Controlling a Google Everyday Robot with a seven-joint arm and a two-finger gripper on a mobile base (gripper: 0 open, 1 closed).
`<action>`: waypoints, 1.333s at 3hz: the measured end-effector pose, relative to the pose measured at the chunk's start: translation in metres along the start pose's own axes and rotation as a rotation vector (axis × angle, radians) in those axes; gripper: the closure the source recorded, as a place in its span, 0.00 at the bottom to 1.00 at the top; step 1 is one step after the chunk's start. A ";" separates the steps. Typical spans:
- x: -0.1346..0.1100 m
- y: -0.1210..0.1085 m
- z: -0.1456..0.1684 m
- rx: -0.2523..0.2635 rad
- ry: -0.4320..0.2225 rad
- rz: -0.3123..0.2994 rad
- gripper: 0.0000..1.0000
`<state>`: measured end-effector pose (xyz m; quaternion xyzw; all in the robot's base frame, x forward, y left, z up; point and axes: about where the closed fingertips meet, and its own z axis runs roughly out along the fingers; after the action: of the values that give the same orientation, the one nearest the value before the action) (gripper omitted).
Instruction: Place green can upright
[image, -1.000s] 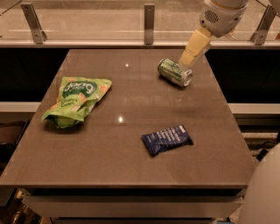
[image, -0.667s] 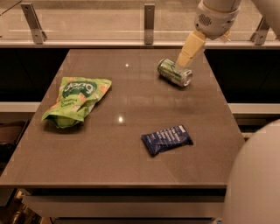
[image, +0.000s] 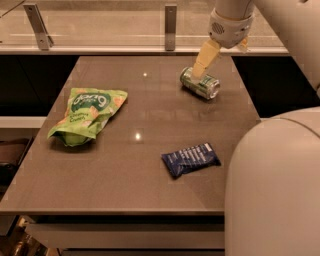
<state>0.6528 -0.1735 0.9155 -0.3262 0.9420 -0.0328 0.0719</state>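
The green can (image: 200, 83) lies on its side at the table's far right, light green with silver ends, one end facing front-right. My gripper (image: 218, 61) hangs just above and behind it, open. One tan finger (image: 205, 58) slants down and its tip is still above the can. The other finger (image: 243, 45) shows only as a small tan piece behind the white wrist (image: 230, 25). The can is not held.
A crinkled green snack bag (image: 86, 116) lies at the left. A dark blue packet (image: 190, 159) lies front of centre. The brown table (image: 145, 150) has a glass rail with metal posts (image: 170, 27) behind. My white arm body (image: 272, 190) fills the lower right.
The gripper has moved left and down, but its finger tip is still above the can. The arm body has swung further into the lower right. The can, bag and packet have not moved.
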 end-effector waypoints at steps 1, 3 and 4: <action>-0.013 0.002 0.012 -0.011 0.011 -0.009 0.00; -0.028 0.006 0.029 -0.033 0.023 -0.024 0.00; -0.031 0.007 0.037 -0.054 0.022 -0.027 0.00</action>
<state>0.6786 -0.1491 0.8813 -0.3403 0.9388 -0.0119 0.0525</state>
